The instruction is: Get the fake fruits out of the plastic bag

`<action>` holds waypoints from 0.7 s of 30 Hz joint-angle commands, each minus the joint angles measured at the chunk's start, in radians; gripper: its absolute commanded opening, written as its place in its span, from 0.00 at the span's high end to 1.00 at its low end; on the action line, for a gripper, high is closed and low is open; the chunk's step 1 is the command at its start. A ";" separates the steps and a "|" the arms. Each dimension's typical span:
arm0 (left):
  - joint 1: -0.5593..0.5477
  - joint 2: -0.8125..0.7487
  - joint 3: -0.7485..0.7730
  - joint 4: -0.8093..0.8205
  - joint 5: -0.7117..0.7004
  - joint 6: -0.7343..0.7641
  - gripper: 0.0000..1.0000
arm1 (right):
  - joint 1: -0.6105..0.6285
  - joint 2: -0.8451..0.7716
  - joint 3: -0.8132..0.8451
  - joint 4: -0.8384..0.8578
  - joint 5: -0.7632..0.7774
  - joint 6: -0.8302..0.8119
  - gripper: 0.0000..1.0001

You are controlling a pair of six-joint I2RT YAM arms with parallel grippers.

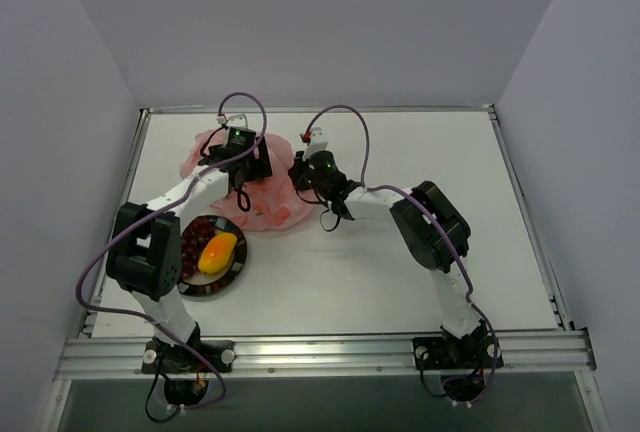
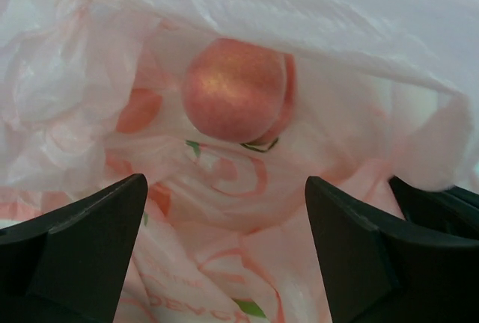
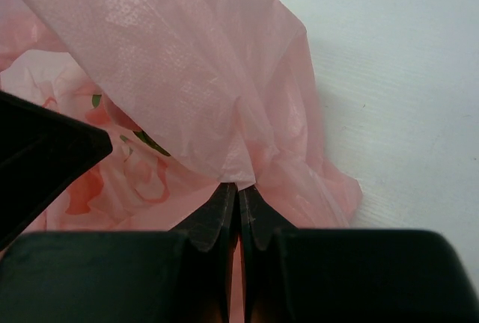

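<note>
The pink plastic bag (image 1: 262, 190) lies at the table's back left. My left gripper (image 1: 243, 174) is inside its mouth, open, and the round pink peach (image 2: 234, 89) lies just ahead of the fingers. My right gripper (image 3: 239, 188) is shut on the bag's upper edge (image 3: 187, 61) and holds it lifted. It shows in the top view (image 1: 300, 174) at the bag's right side. The orange-yellow mango (image 1: 218, 251) and the dark red grape bunch (image 1: 190, 244) lie on the black-rimmed plate (image 1: 232, 277) in front of the bag.
The plate sits near the left arm's elbow (image 1: 145, 247). Purple cables (image 1: 345, 112) arc above both wrists. Bare white table (image 1: 440, 152) lies to the right of the bag. Grey walls close in the table on three sides.
</note>
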 commanded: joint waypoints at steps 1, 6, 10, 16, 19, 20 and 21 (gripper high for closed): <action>0.041 0.015 0.096 0.015 -0.013 0.049 0.13 | -0.005 -0.058 0.012 0.034 0.003 0.000 1.00; 0.061 0.149 0.201 0.004 0.062 0.098 0.08 | -0.005 -0.052 0.025 0.027 -0.005 -0.003 1.00; 0.086 0.227 0.257 0.007 0.094 0.111 0.07 | -0.005 -0.046 0.038 0.019 -0.013 -0.006 1.00; 0.106 0.301 0.305 0.001 0.180 0.102 0.09 | -0.005 -0.038 0.050 0.010 -0.010 -0.014 1.00; 0.106 0.313 0.299 0.016 0.197 0.091 0.09 | -0.005 -0.033 0.061 0.008 -0.016 -0.009 1.00; 0.106 0.313 0.299 0.024 0.197 0.091 0.14 | -0.005 -0.033 0.061 0.008 -0.016 -0.008 1.00; 0.106 0.310 0.297 0.033 0.197 0.089 0.22 | -0.005 -0.032 0.061 0.010 -0.016 -0.007 1.00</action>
